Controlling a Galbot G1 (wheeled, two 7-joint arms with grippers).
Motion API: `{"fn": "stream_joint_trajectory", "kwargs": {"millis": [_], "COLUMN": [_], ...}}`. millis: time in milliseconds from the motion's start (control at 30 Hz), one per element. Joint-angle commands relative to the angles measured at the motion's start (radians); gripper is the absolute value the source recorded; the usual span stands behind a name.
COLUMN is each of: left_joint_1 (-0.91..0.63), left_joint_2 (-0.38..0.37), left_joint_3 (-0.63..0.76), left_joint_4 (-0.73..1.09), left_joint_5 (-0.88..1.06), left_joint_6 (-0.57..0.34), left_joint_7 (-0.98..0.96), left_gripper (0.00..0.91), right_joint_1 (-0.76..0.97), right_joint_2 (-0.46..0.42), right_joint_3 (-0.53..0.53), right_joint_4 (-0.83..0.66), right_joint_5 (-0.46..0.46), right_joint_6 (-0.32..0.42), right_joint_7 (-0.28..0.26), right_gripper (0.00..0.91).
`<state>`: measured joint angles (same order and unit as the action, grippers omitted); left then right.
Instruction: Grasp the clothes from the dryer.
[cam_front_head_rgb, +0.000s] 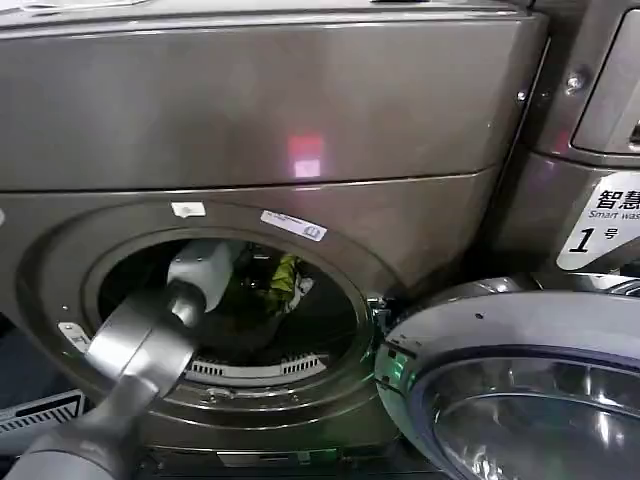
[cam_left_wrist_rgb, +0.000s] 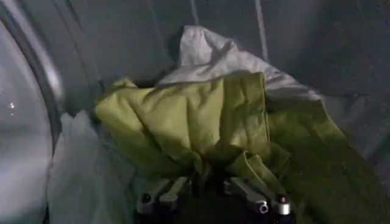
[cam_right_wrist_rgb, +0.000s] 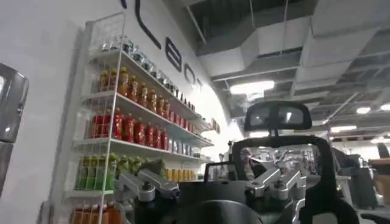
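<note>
Head view: my left arm reaches through the porthole of the dryer (cam_front_head_rgb: 300, 120); the clothes (cam_front_head_rgb: 284, 277) lie deep inside the drum, beyond the arm; its door (cam_front_head_rgb: 520, 340) hangs open beside it; my left gripper (cam_left_wrist_rgb: 214, 193) sits spread wide against the yellow-green fabric; my right gripper (cam_right_wrist_rgb: 213, 185), far from the dryer, gapes with nothing in it.

A tall white wire shelf rack (cam_right_wrist_rgb: 131, 122) stood against a pale wall, its tiers lined with bottled drinks (cam_right_wrist_rgb: 125, 125): red and orange ones on the upper shelves, green and yellow ones lower down. Near it a black mesh-backed office chair (cam_right_wrist_rgb: 283, 164) with a headrest faced the room. Overhead ran grey ceiling ducts (cam_right_wrist_rgb: 274, 42) and bright strip ceiling lights (cam_right_wrist_rgb: 259, 87).
</note>
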<state>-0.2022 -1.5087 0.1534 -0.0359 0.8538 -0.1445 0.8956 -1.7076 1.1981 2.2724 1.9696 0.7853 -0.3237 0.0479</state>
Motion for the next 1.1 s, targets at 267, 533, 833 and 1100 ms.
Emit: {"fn": "stream_joint_trajectory", "kwargs": {"millis": [267,533,833,1100], "left_joint_1": [0.100,0.420,0.657,0.824], "left_joint_2": [0.072,0.116,0.069,0.009], "left_joint_3": [-0.297,-0.393,-0.481,-0.537], "left_joint_4": [-0.260,-0.711,-0.963,-1.142], "left_joint_5": [-0.334,-0.698,-0.823,-0.734], "left_joint_6": [0.073,0.147,-0.052,-0.186], "left_joint_7": [-0.294,-0.567,-0.887,-1.121], "left_gripper": [0.000,0.000,0.000,0.000], "right_joint_1": [0.003,0.002,0.003,0.001], "right_joint_2": [0.004,-0.001,0.001,0.000], "right_joint_3": [-0.004,-0.010,-0.015,-0.015], "right_joint_4": [-0.012,-0.015,-0.016,-0.016], "right_joint_5": [-0.016,-0.020,-0.022,-0.068], "right_joint_6": [0.009,0.013,0.018,0.037], "right_joint_7": [-0.003,-0.002,-0.001,-0.020], "right_gripper": [0.907,0.907,0.907,0.907]}}
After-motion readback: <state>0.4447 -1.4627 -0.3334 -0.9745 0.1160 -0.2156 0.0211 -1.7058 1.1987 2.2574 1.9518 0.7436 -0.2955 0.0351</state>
